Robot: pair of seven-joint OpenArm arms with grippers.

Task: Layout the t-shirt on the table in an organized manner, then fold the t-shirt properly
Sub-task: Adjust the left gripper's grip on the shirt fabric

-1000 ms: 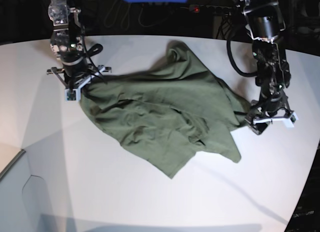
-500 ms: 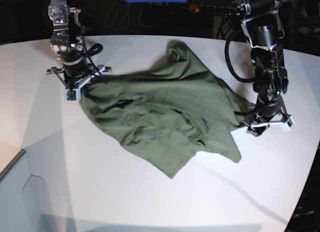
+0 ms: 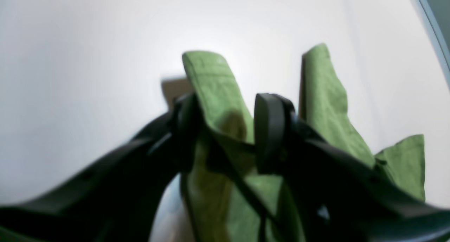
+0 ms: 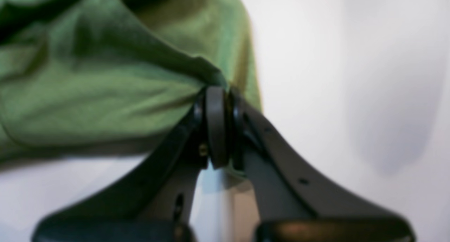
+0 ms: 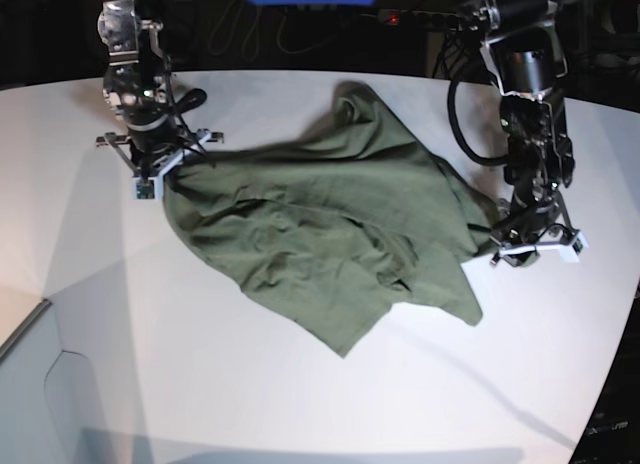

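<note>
T-shirt (image 5: pixel 320 234): soft woven-looking olive cloth, matt, finely textured, creased and rumpled throughout; stitched hem visible on the fold in the left wrist view. Table (image 5: pixel 250 394): smooth white top, low sheen, soft shadows only. Left gripper (image 3: pixel 225 129): black matt plastic fingers, smooth rounded pads. Right gripper (image 4: pixel 218 126): same black plastic, slightly satin, small screw heads showing.

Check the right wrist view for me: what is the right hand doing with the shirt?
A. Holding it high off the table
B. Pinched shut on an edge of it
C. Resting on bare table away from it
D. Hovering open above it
B: in the right wrist view the right hand has its fingers pressed together with a fold of the shirt caught between them, low over the table.
</note>
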